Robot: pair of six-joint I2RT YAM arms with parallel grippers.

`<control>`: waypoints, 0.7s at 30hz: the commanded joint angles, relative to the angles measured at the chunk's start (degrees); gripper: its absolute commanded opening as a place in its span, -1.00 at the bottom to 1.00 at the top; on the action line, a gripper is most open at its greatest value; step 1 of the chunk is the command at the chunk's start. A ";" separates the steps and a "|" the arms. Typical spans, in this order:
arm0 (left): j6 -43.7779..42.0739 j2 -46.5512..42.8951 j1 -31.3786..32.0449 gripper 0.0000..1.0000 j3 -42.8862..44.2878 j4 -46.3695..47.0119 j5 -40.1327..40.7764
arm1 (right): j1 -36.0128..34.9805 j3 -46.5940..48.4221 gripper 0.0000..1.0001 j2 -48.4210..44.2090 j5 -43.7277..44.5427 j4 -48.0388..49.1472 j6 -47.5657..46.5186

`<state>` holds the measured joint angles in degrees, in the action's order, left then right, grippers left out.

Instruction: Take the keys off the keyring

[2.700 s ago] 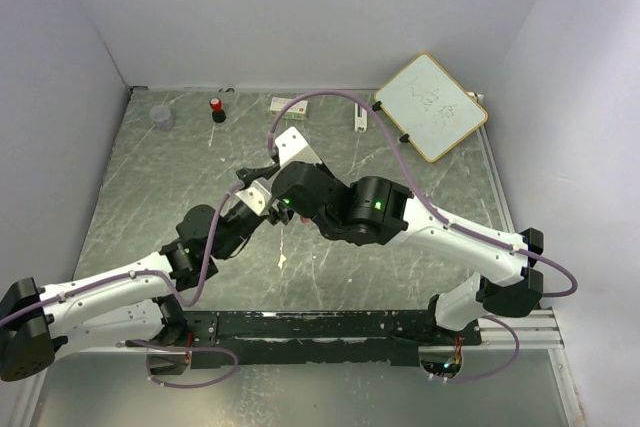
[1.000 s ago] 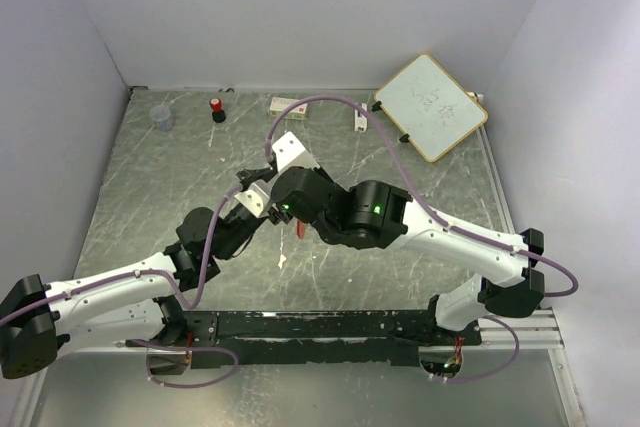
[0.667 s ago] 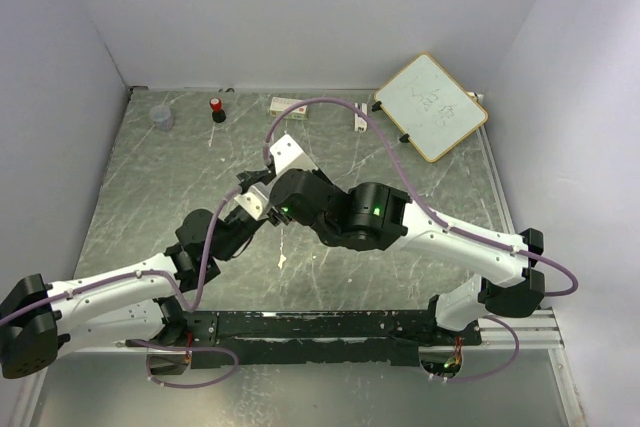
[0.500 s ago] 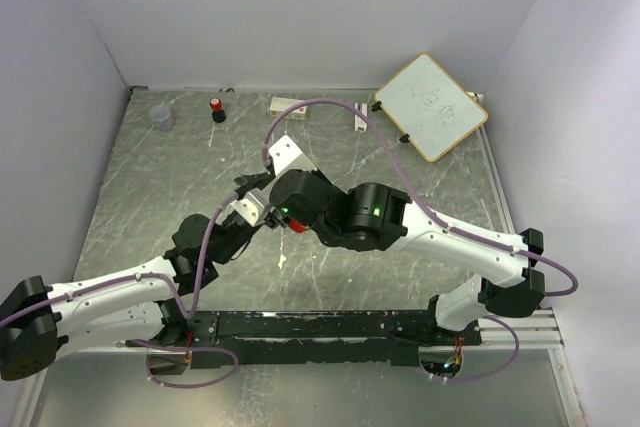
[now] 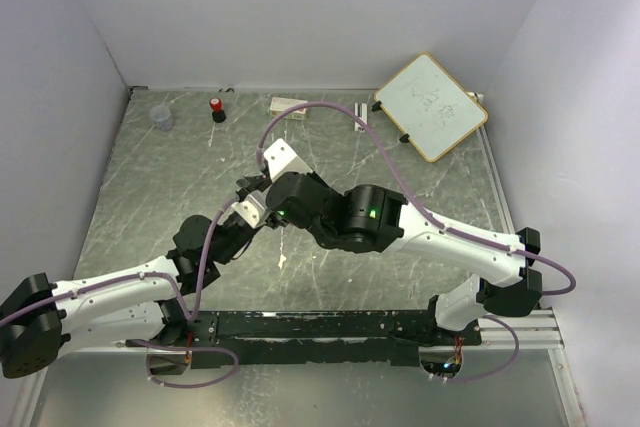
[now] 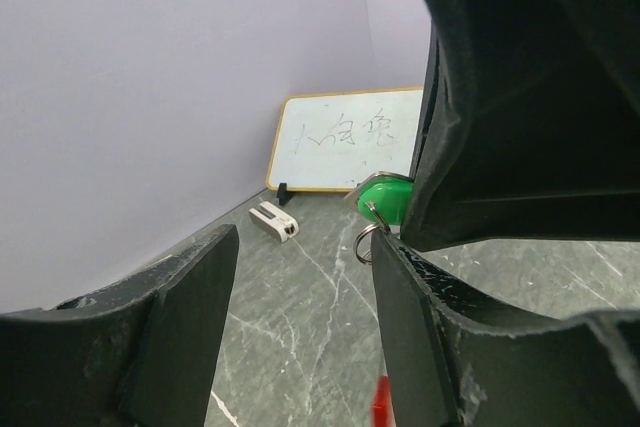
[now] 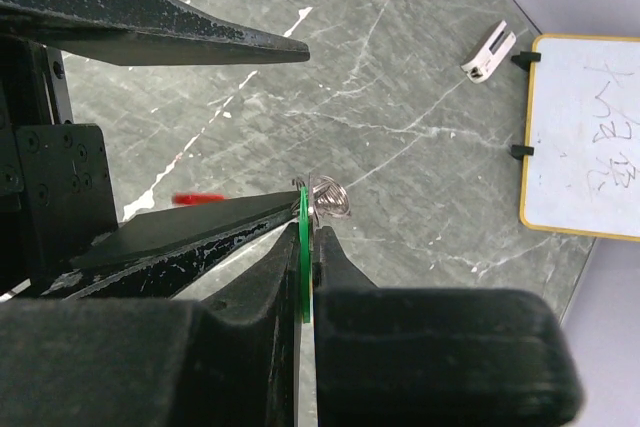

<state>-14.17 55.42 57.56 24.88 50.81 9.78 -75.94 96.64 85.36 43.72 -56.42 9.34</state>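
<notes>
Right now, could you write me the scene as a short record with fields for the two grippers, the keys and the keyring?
right gripper: shut on the green key
keyring: attached to the green key, just past the right fingertips
left gripper: open, the tip of one finger at the keyring
red key: partly hidden; cannot tell whether it is on the ring
whiteboard: far right corner

Whiteboard (image 5: 431,107) at back — bottle (image 5: 216,108), cup (image 5: 161,117)

Top external: high, behind my bases, looking down, far.
Left wrist: low, close, facing whiteboard (image 6: 345,137).
Right wrist: close, angled down.
Shared: whiteboard, probably white block (image 7: 488,50) too.
</notes>
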 commanded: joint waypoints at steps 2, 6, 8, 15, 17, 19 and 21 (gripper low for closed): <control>-0.33 0.39 -0.07 0.31 0.62 2.21 -2.87 | -0.85 1.32 -1.00 -0.12 0.32 2.10 -0.69; -0.33 -0.17 -0.08 0.30 0.37 2.64 -4.82 | -0.96 0.95 -1.00 -0.24 0.24 2.40 -0.75; -0.47 -0.17 -0.07 0.23 0.47 2.61 -5.28 | -1.04 0.84 -1.00 -0.29 0.06 2.67 -0.80; -0.10 0.47 -0.08 -0.18 1.81 2.08 -6.74 | -1.30 -0.02 -1.00 -0.85 0.89 3.38 -0.81; 0.22 0.48 -0.07 -0.29 1.96 2.05 -6.22 | -1.31 -0.18 -1.00 -1.05 1.92 3.42 -0.44; 0.29 0.38 -0.07 -0.39 2.38 1.12 -4.86 | -1.53 -0.44 -1.00 -1.44 3.26 3.47 -0.17; 0.24 0.16 -0.07 -0.47 2.79 -0.09 -3.74 | -1.66 -0.78 -1.00 -1.79 4.67 3.79 0.05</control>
<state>-14.48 55.64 57.47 24.97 50.78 5.54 -76.75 96.53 85.32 45.12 -54.57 8.97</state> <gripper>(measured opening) 0.298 0.026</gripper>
